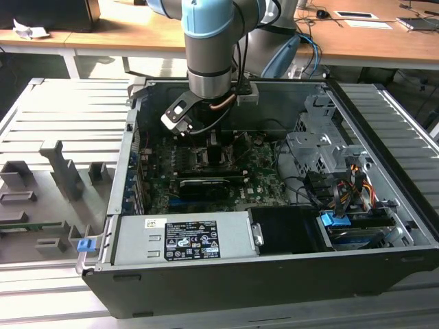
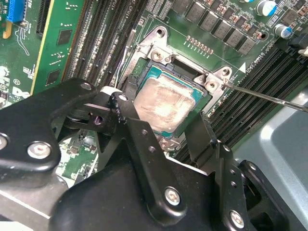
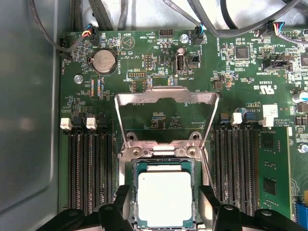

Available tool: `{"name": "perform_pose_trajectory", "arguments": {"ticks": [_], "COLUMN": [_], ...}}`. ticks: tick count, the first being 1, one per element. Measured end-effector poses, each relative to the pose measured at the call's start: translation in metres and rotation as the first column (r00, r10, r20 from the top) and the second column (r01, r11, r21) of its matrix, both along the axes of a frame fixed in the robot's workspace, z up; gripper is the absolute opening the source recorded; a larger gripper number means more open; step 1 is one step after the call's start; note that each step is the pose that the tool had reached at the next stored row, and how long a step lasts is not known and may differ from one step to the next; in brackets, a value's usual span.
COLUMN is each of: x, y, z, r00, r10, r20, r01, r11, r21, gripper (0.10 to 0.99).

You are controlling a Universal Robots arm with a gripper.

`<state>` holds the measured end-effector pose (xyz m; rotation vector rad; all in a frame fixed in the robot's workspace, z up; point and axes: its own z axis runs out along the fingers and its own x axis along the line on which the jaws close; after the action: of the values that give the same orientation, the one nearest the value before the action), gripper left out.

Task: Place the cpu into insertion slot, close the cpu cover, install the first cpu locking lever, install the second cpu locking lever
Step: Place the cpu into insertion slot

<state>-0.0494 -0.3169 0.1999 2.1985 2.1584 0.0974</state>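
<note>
The cpu (image 3: pixel 165 198), a flat square chip with a dull silver face, lies in the insertion slot (image 3: pixel 163 153) on the green motherboard; it shows as well at cpu (image 2: pixel 166 103). My gripper (image 3: pixel 166 207) hovers right over it, its black fingers (image 3: pixel 121 202) spread to either side of the chip with small gaps, so it is open. The cpu cover (image 3: pixel 166 95), a silver frame with a large cut-out, stands flipped up off the socket. A thin metal locking lever (image 2: pixel 269 97) sticks out beside the socket. In the exterior view the gripper (image 1: pixel 212 147) reaches down into the computer case.
Long black memory slots (image 3: pixel 89 173) flank the socket on both sides. A black expansion card (image 1: pixel 204 185) lies across the board near the socket. The power supply (image 1: pixel 182 240) lies along the near edge of the case, and the drive cage (image 1: pixel 319 147) and cable bundles (image 1: pixel 343 188) crowd the case on the exterior view's right.
</note>
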Motion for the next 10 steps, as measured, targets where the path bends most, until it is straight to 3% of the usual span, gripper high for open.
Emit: {"name": "perform_pose_trajectory", "arguments": {"ticks": [10], "x": [0.0], "y": [0.0], "z": [0.0027], "r00": [1.0], "r10": [0.0], "r20": [-0.0002], "r01": [0.0], "r11": [1.0], "r21": [0.0], "gripper": [0.667]}}
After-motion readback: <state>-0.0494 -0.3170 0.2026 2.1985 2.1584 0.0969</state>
